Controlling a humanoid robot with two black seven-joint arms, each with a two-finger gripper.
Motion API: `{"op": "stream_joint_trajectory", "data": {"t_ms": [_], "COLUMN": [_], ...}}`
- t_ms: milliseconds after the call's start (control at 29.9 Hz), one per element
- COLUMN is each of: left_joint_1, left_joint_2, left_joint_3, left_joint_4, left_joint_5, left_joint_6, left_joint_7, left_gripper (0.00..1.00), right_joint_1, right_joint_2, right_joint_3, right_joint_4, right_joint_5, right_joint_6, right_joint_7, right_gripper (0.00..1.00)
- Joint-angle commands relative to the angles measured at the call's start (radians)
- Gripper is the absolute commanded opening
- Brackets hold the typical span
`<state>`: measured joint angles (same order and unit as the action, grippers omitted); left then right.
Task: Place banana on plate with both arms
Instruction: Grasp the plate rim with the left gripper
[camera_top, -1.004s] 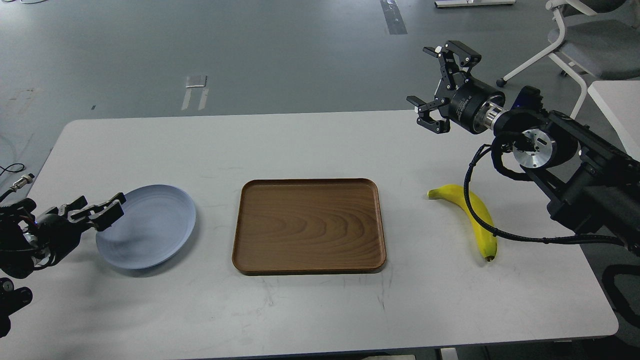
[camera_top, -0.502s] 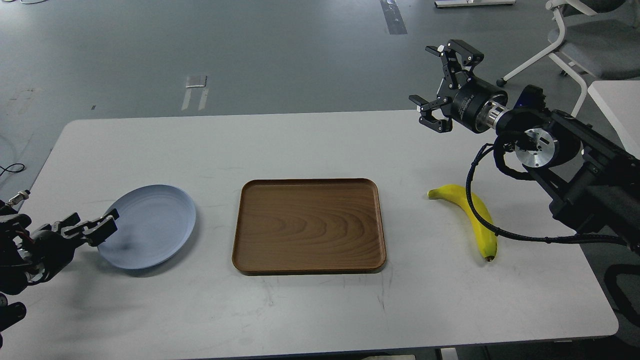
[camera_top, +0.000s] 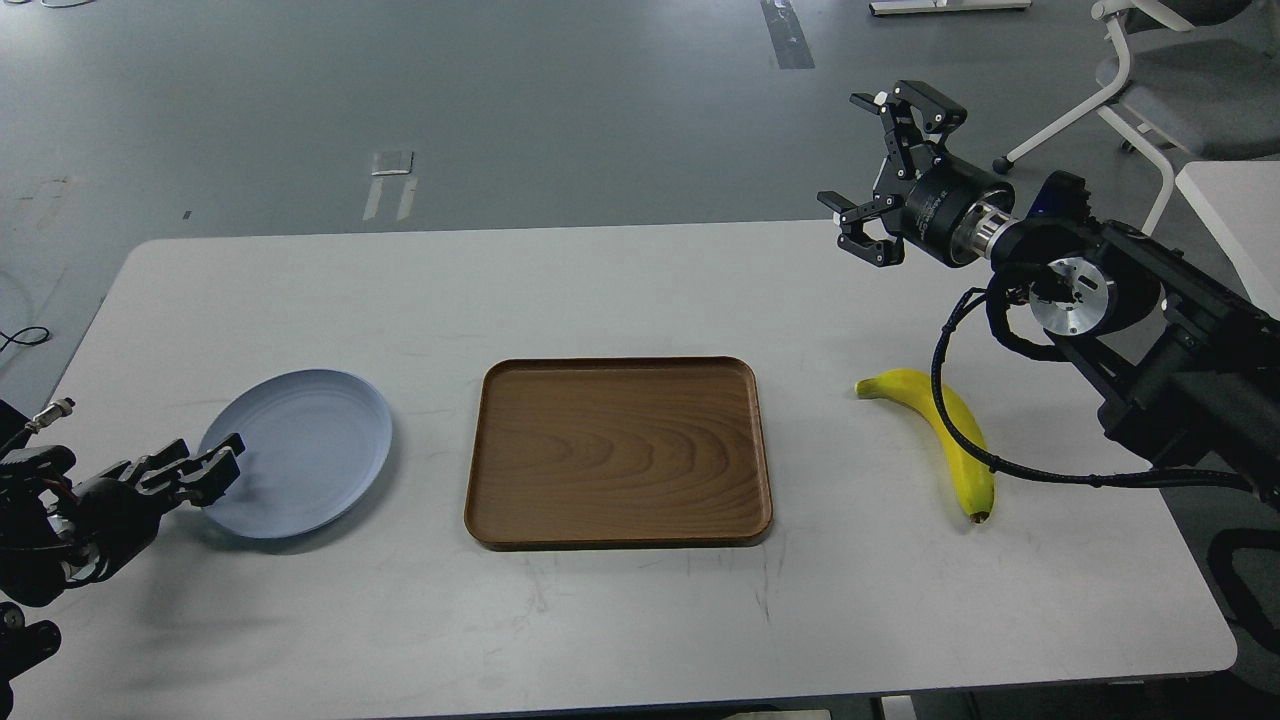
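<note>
Grey floor surrounds a white tabletop (camera_top: 640, 290) with a brown wooden tray (camera_top: 618, 452) at its centre. To the tray's left lies the plate (camera_top: 300, 450); the left gripper (camera_top: 205, 470) sits at its near-left rim, fingers nearly together, though whether it grips the rim I cannot tell. The banana (camera_top: 945, 432) lies right of the tray. Above it the right gripper (camera_top: 885, 170) hangs with fingers wide apart.

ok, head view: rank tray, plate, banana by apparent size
1. wooden tray, clearly largest.
2. plate, smaller in area than the tray.
3. banana, smallest in area, though about as long as the plate is wide.
</note>
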<state>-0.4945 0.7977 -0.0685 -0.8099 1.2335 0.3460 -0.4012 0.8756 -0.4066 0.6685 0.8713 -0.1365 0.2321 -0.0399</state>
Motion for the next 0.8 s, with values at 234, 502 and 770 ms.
{"op": "stream_joint_trajectory", "data": {"t_ms": [234, 502, 770], "left_joint_1": [0.001, -0.009, -0.016], "left_joint_2": [0.0, 0.002, 0.008], "left_joint_3": [-0.001, -0.002, -0.001], "left_joint_4": [0.0, 0.001, 0.0], "left_joint_5": [-0.002, -0.012, -0.054], "left_joint_6": [-0.002, -0.001, -0.004], "left_joint_7": [-0.001, -0.001, -0.06], "left_gripper": [0.22, 0.0, 0.0], "right_joint_1": [-0.001, -0.003, -0.003], "right_joint_2": [-0.001, 0.0, 0.0], "right_joint_3": [0.0, 0.0, 0.002], "right_joint_4": [0.0, 0.0, 0.002], "right_joint_5": [0.0, 0.0, 0.0], "right_joint_6": [0.0, 0.0, -0.01], "right_joint_7": [0.002, 0.002, 0.002], "right_gripper": [1.0, 1.0, 1.0]}}
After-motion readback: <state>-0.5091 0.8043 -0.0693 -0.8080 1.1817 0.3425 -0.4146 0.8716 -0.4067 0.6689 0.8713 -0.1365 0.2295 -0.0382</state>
